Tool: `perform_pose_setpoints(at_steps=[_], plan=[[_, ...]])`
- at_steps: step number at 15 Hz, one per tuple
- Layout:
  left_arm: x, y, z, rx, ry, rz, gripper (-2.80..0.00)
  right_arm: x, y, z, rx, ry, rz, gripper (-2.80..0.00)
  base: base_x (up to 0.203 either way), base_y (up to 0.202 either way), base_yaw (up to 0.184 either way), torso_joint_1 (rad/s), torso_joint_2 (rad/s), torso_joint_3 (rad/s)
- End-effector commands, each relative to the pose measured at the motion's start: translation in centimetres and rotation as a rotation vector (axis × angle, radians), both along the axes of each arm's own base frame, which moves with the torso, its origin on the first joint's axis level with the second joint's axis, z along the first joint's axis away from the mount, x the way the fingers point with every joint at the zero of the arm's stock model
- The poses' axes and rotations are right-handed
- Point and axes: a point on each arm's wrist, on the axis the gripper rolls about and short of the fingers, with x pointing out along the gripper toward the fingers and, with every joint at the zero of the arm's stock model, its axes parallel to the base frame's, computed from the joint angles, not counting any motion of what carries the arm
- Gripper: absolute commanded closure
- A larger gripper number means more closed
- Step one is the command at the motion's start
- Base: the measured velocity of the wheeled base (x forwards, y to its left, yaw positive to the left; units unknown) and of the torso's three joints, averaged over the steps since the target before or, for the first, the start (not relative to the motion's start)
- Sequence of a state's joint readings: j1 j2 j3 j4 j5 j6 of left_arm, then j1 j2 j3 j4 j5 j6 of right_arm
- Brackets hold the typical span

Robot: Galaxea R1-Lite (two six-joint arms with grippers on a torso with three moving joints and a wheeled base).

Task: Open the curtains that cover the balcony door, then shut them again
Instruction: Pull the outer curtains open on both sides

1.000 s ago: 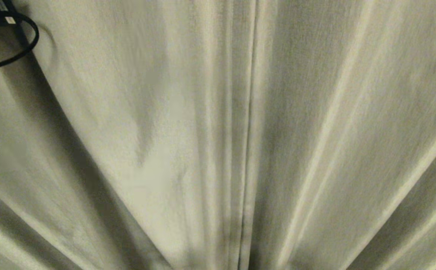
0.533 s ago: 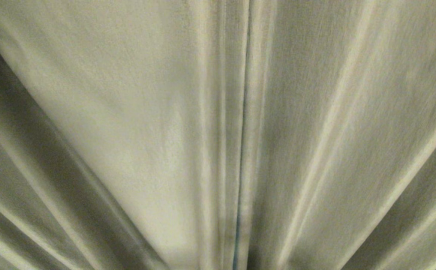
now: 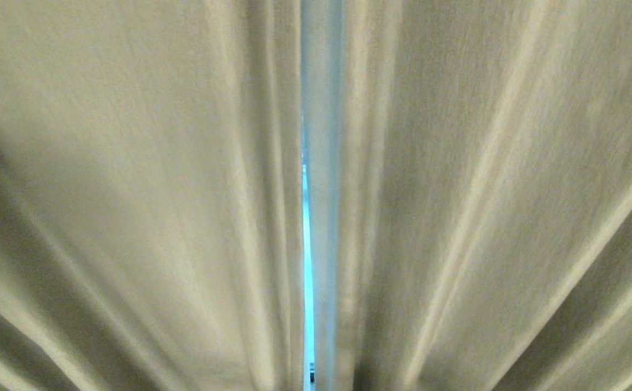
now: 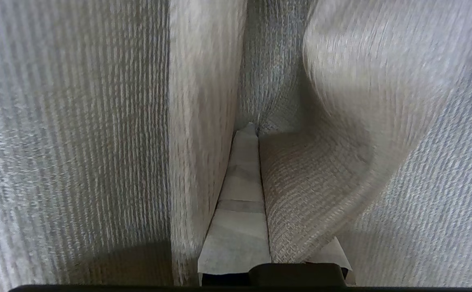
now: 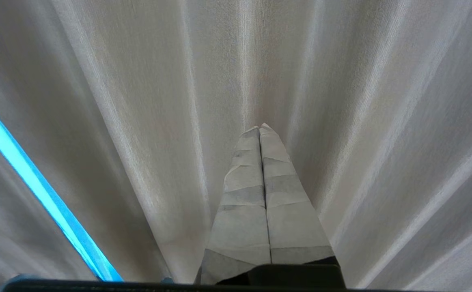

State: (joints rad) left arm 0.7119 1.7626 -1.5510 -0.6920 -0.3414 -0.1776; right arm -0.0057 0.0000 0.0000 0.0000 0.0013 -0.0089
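Daylight slit (image 3: 308, 271) splits curtains (image 3: 131, 190); left gripper (image 4: 256, 134) pinches a fold, right gripper (image 5: 261, 132) pressed shut w/ nothing; thin bite, fabric may slip mid-pull.

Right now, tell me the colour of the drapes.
Beige-grey woven drapes; the weave shows best in the left wrist view.

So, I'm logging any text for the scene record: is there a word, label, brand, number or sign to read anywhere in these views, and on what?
None: no text can be read in any view.
The thick beige-grey woven curtains are plain in every view.
The narrow bright gap between them shows only blue light.
The left gripper, pinching a curtain fold, and the right gripper have plain pale-taped fingers.
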Motion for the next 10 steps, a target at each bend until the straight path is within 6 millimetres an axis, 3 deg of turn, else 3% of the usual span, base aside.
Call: perform_pose_setpoints(at_steps=[1,10], plan=[[0.5,2.8,-1.2,-0.023,0.021,0.021,0.0,0.0,0.0,0.0,0.0,0.001,0.0,0.0,0.0,0.0,0.0,0.0,0.0,0.0],[-0.9,9.6,-3.0,-0.092,0.009,0.136,0.0,0.0,0.0,0.0,0.0,0.001,0.0,0.0,0.0,0.0,0.0,0.0,0.0,0.0]])
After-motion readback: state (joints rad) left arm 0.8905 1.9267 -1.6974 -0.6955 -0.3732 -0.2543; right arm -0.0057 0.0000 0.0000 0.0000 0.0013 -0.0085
